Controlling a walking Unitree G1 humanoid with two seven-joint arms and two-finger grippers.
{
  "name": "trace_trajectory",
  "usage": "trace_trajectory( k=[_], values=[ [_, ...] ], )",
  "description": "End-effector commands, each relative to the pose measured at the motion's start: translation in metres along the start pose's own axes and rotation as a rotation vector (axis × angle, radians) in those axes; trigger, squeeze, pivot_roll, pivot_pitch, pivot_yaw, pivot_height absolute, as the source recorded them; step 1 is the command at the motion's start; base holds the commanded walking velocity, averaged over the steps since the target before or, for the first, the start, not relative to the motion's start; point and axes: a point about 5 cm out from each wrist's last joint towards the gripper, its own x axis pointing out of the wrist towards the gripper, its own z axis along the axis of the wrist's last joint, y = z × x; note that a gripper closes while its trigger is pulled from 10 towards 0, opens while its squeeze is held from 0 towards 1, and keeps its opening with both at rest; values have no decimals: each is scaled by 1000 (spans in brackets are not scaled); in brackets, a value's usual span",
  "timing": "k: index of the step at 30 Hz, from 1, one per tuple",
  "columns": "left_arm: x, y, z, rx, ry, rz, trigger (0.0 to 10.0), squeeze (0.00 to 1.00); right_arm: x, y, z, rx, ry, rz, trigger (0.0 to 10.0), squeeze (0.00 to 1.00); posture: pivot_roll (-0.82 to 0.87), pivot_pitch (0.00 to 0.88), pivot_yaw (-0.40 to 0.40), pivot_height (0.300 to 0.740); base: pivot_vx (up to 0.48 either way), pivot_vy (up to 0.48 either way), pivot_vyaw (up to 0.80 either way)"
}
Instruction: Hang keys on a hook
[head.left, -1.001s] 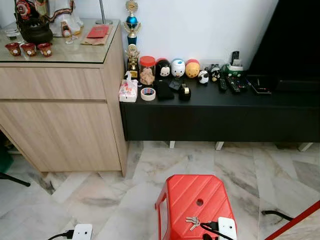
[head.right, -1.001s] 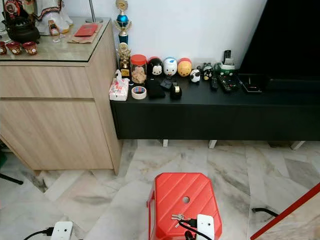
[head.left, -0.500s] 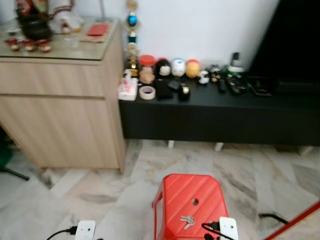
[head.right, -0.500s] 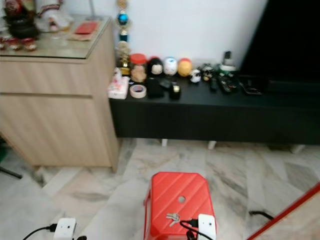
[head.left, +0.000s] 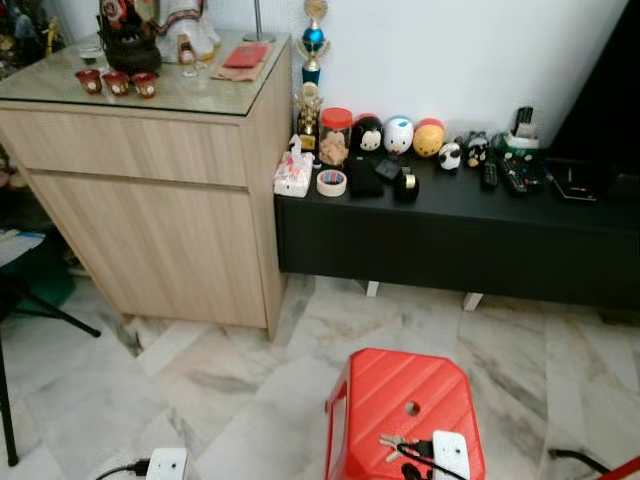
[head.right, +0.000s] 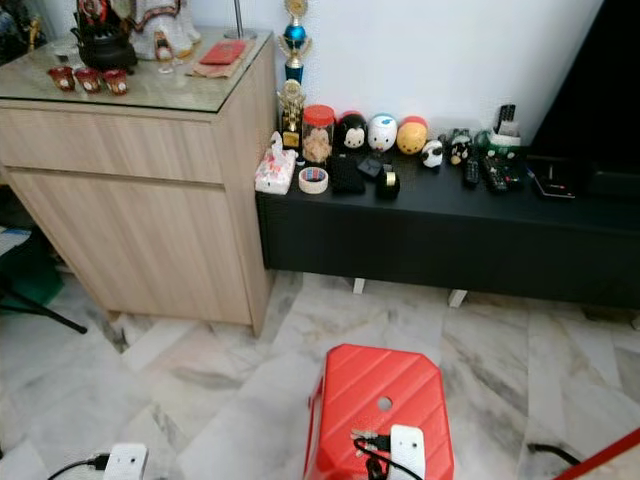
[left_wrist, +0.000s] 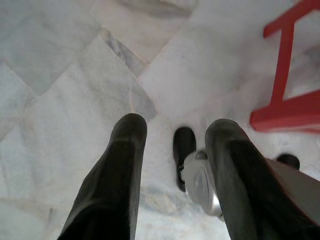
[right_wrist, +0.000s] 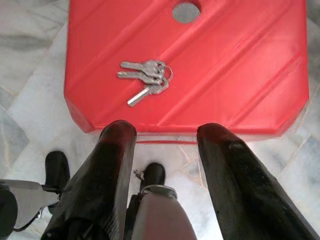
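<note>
A bunch of silver keys lies flat on the top of a red plastic stool, near its front edge and below the round hole. In the eye views the keys sit on the stool at the bottom of the picture. My right gripper hangs open just in front of the stool's edge, short of the keys and holding nothing. My left gripper is open over the marble floor, with a red stool leg off to its side.
A light wooden cabinet stands at the left. A low black bench along the white wall carries figurines, a tape roll and remotes. Black chair legs reach in at the far left. Marble floor lies between stool and furniture.
The whole picture has shifted right, so the camera has turned left, bringing more cabinet and chair legs into view. Keys and stool have stayed put.
</note>
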Motion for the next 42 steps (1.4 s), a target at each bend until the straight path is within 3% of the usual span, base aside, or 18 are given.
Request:
trace_trajectory(
  k=[1,13,18,22,26,27,28,29,31,37,42],
  values=[
    [-2,-5,-9,2,30,-7,10000,0,-1,-4,-1,37,-1,-17,10000,0,95,0,-84,740,0,-274,0],
    [-2,-4,-9,-11,29,4,10000,0,0,-3,5,41,-29,-18,10000,0,95,0,-86,740,0,-23,0],
    [-2,-5,-8,-36,3,5,10000,0,2,-1,24,27,-122,-12,10000,0,94,0,-87,740,0,0,0],
    [-3,-5,-6,-41,-27,9,10000,0,3,2,44,-54,-222,-7,10000,0,87,0,-91,740,0,0,0],
    [-3,-5,-3,-51,-64,8,10000,0,2,4,63,-55,-317,-12,10000,0,90,0,-96,740,0,0,0],
    [1,-10,19,-60,-162,-7,10000,0,1,7,75,-69,-382,-2,10000,0,88,0,-99,740,0,0,0],
    [6,-18,59,-64,-320,-29,10000,0,-1,12,86,-87,-444,20,10000,0,88,0,-99,740,0,0,0],
    [6,-18,59,-64,-320,-29,10000,0,-1,12,86,-87,-444,20,10000,0,88,0,-99,740,0,0,0],
    [3,-25,100,-62,-507,-50,10000,0,-5,21,101,-136,-539,54,10000,0,84,0,-100,740,0,0,0],
    [-2,-20,126,-86,-652,-69,10000,0,-14,25,113,-119,-671,78,10000,0,80,0,-106,740,0,0,0],
    [-9,-21,128,-97,-711,-84,10000,0,-19,22,106,-134,-708,75,10000,0,63,0,-106,740,0,0,0]
  ],
)
